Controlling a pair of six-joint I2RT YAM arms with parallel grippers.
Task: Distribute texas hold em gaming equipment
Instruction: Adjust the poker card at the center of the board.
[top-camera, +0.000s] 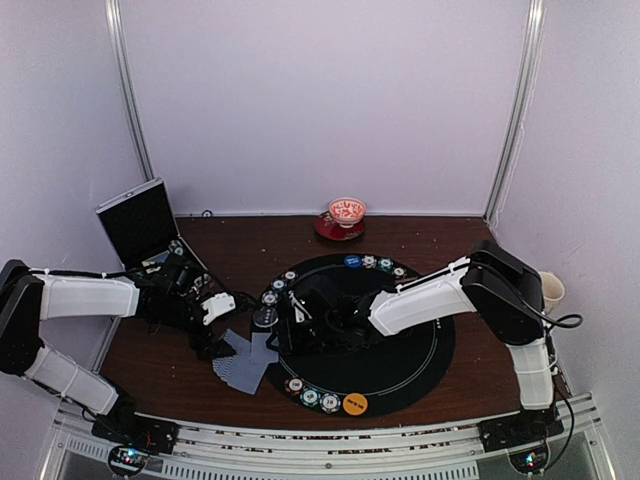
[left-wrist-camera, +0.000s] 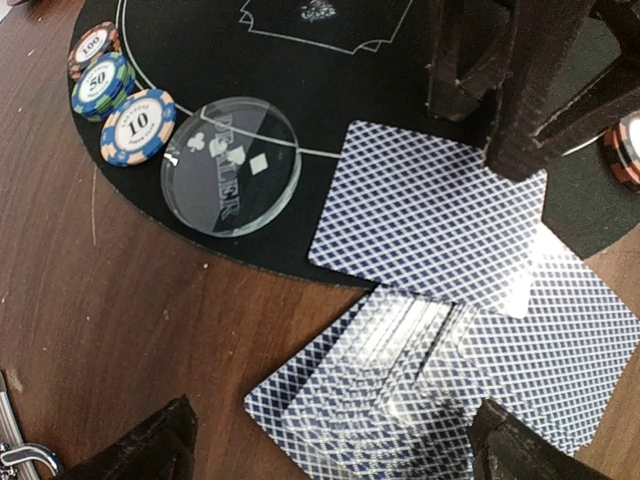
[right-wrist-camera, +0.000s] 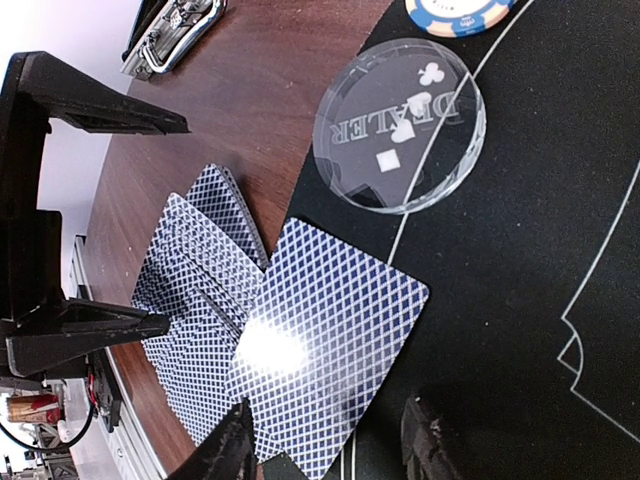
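Nearest us, the left pincer hangs released above a fan of playing cards. We see blue-lattice backs with glare on them, lying on the wooden surface. One more card overlaps the fan and the edge of the black mat. The right pincer, fingers apart, straddles its corner. Beyond lie a clear dealer disc and stripe-edged chips.

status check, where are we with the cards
Left fingers open over the fanned cards. Right fingers open, astride the edge of one card lying partly on the mat. Clear dealer disc close by, apart from it.
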